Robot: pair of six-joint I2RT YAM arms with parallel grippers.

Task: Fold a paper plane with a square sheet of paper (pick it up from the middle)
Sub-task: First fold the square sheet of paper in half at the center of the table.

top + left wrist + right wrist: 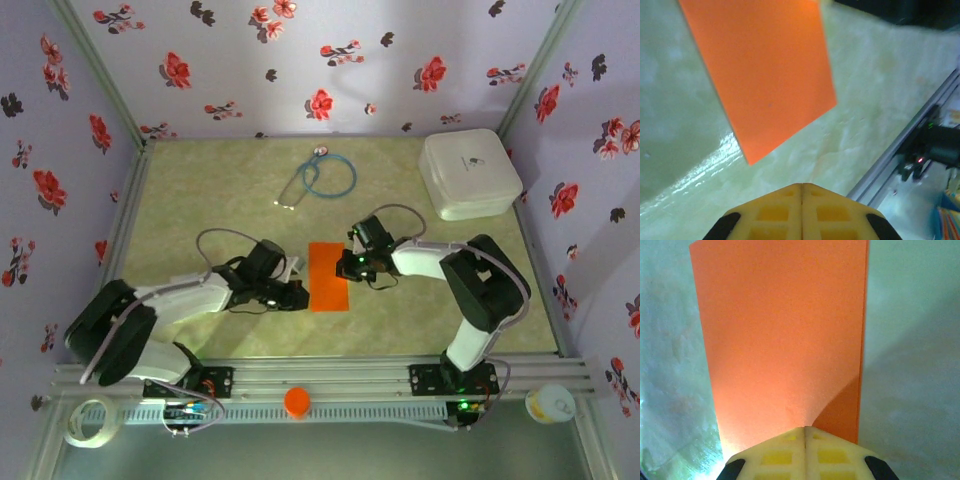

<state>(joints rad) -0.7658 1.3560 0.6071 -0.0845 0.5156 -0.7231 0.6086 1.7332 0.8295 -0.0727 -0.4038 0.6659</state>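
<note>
Paper (328, 278) lies folded in half; plane folds all left. Left gripper (802, 186) jaws together, right gripper (805, 428) too.

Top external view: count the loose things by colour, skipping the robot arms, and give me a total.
Orange: 2, the folded paper and the round cap.
Blue: 1, the stethoscope.
White: 3, the box, the left tape roll and the right tape roll.
Total: 6.

Paper (328, 277) between left gripper (303, 295) and right gripper (350, 265), stethoscope (322, 178) behind, box (470, 173) behind-right
</note>
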